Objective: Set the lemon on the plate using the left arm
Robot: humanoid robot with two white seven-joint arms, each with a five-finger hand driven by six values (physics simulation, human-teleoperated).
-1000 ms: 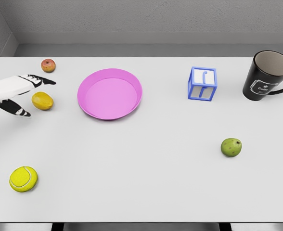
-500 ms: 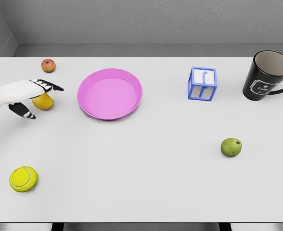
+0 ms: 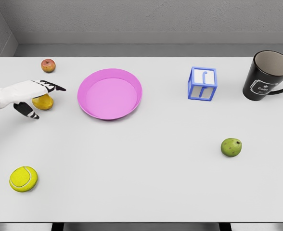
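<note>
A yellow-orange lemon [image 3: 44,102] lies on the white table at the left, partly hidden under my left hand [image 3: 39,98]. The hand comes in from the left edge, its fingers [image 3: 50,86] stretched out over the top of the lemon and its thumb [image 3: 27,110] spread below and to the left; the hand is open and holds nothing. A pink plate [image 3: 109,93] sits to the right of the lemon, a short gap away. The right arm does not show.
A small red apple [image 3: 48,65] lies behind the lemon. A tennis ball [image 3: 23,178] sits near the front left. Further right stand a blue frame cube [image 3: 202,83], a black mug [image 3: 267,75] and a green apple [image 3: 231,147].
My left hand has slid right from beside the lemon to over it, covering its top. The lemon and all other objects have stayed put.
</note>
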